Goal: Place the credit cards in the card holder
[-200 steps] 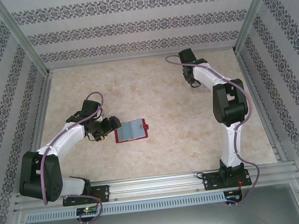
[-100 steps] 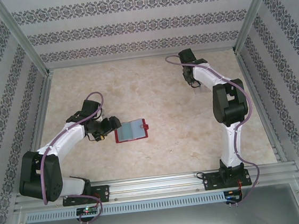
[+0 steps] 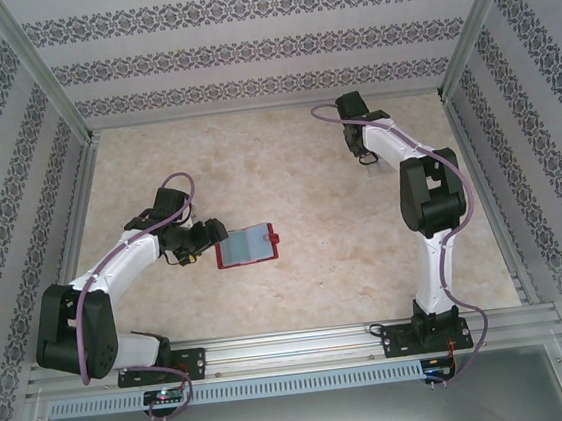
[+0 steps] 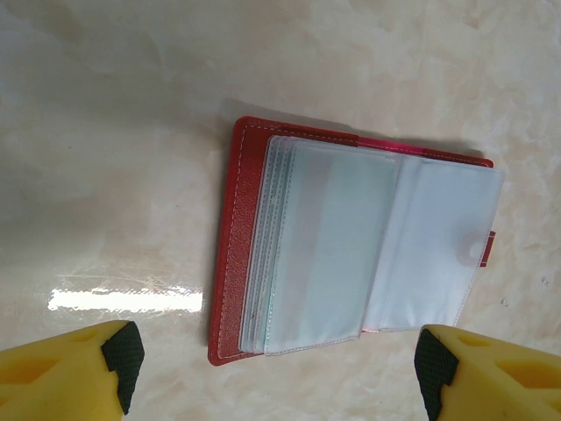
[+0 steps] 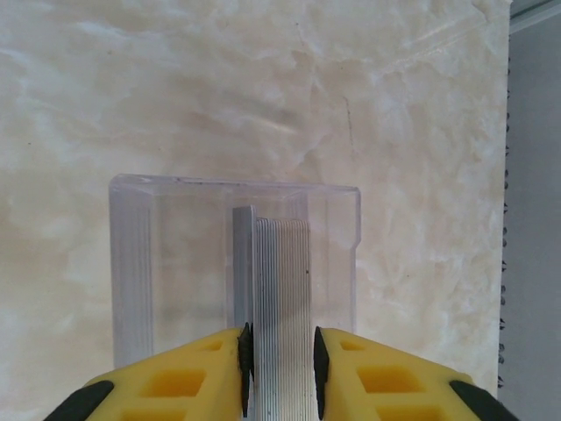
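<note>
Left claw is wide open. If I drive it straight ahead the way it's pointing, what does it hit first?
Most likely the open red wallet, which lies flat directly ahead of the left claw. Depth is unclear, so if the claw is angled steeply it could touch the table just short of the wallet first.

**Gloss, Clear Plastic and Stitched Red on a Marbled Tabletop**

The table (image 3: pixel 316 257) showed a smooth, cream, marble-patterned finish, glossy enough to throw back a white streak of light at eight o'clock in the left wrist view. Toward nine o'clock of the tabletop, the red wallet (image 4: pixel 230 254) wore a leather-like cover with pale stitching, its clear plastic sleeves (image 4: pixel 333 246) soft and faintly cloudy. At one o'clock, the card holder (image 5: pixel 131 263) was hard transparent plastic, and the credit cards (image 5: pixel 280 307) in it showed matt whitish-grey edges. Yellow plastic fingers (image 4: pixel 53 395) carried matt black pads (image 4: pixel 123 355). Brushed metal rails (image 3: pixel 295 345) edged the table at six o'clock.
</note>
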